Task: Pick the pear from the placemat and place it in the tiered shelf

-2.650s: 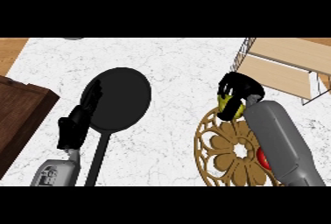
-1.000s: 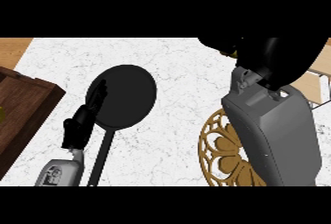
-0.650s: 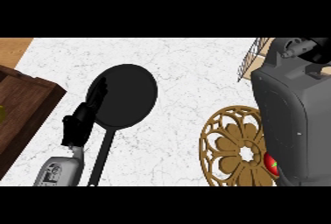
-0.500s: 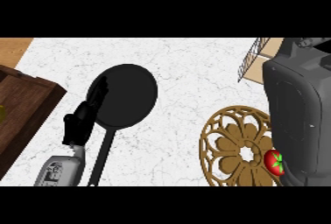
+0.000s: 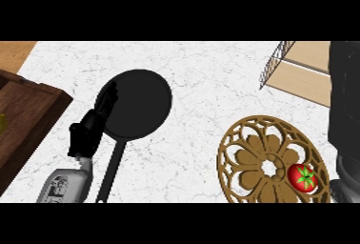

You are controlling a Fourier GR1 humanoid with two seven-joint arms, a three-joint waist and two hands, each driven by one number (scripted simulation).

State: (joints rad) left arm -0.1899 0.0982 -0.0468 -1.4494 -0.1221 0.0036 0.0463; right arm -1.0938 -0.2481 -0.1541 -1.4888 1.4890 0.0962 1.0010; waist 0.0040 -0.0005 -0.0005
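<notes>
Your right arm has swung from over the placemat to the frame's right edge by the tiered shelf, hand out of view (its fingers and the pear can't be told), leaving only a tomato there, left hand resting open.

White marbled counter, dark wooden box at left, tan strip top-left.

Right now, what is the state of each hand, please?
Left hand: resting beside the black frying pan, holding nothing; fingers unclear.
Right hand: not visible; only the right forearm shows, at the right edge.
</notes>
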